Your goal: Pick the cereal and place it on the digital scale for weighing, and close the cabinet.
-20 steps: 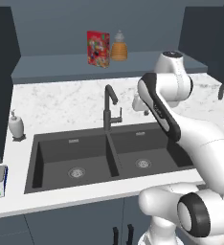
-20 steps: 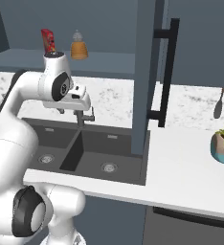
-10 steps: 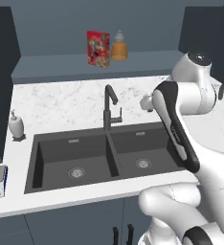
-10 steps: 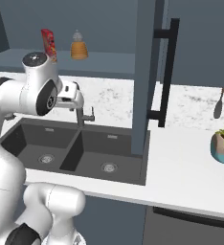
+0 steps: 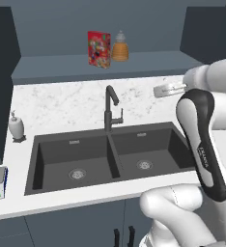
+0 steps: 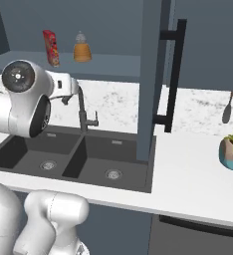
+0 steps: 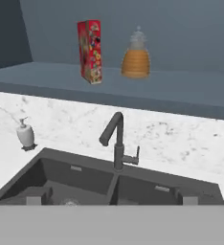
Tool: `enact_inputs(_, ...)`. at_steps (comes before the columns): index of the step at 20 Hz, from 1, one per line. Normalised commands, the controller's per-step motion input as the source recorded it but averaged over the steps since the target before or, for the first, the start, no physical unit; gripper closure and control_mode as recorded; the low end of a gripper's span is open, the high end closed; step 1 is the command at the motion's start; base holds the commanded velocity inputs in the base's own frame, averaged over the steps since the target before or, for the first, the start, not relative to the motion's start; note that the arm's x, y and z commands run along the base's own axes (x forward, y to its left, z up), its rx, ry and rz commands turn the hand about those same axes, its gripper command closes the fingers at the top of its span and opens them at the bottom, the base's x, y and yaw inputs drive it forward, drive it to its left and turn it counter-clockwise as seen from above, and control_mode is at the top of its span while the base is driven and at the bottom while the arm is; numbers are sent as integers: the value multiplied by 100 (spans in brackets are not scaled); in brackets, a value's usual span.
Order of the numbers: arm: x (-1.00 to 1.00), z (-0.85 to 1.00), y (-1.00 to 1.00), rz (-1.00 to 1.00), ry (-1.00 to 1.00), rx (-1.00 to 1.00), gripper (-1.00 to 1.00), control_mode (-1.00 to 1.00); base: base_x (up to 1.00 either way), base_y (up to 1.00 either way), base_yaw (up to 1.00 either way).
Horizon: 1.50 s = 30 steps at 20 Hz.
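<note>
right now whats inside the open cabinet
On its shelf, the cereal stands upright with an amber bottle close beside it. The cabinet door hides the shelf's right end in the right base view.

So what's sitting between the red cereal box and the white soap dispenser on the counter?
Nothing stands between them. In the left base view, only bare slate-blue shelf and marbled counter separate the red cardboard cereal box from the white soap dispenser. The amber bottle stands on the box's other side.
</note>
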Motion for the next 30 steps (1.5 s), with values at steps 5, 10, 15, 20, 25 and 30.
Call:
enact_inputs(5,-3,95,10,14,-33,0,-100,-100,0,0,0)
enact_inputs(10,0,64,16,18,-34,6,-100,-100,0,0,0)
enact_inputs(15,-2,60,14,16,-30,9,-100,-100,0,0,0)
enact_inputs(20,-4,21,47,16,14,0,-100,-100,0,0,0)
enact_inputs(25,19,3,29,13,29,-7,-100,-100,0,0,0)
enact_inputs(30,30,-19,15,2,-1,0,-100,-100,0,0,0)
